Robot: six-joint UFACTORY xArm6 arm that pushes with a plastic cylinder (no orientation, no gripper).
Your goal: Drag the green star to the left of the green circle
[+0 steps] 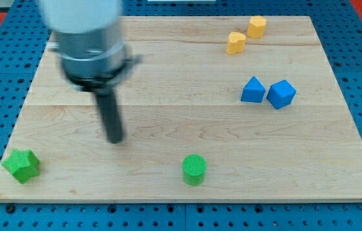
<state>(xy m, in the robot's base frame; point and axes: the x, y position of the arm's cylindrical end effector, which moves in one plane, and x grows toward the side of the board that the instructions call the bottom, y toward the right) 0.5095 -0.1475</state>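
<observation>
The green star [20,165] sits in the board's bottom-left corner, close to the wooden board's [181,77] edge, well apart from the green circle [194,169], which stands near the bottom edge about midway across. The star is already on the circle's left side, though far off, so the job reads as bringing it rightward until it rests just beside the circle. My tip [114,139] stands on open wood between the two green blocks and above their line, touching neither, nearer the circle than the star. There is no pincer to open or close here, only the bare rod. The arm hangs from the view's top left, its grey housing blurred, probably by motion, the dark rod dropping nearly straight down. To push the star right, my tip would need to get round to its left. Two blue blocks [267,92] touching each other and two yellow blocks [246,35] lie far off at the right, out of the way.
</observation>
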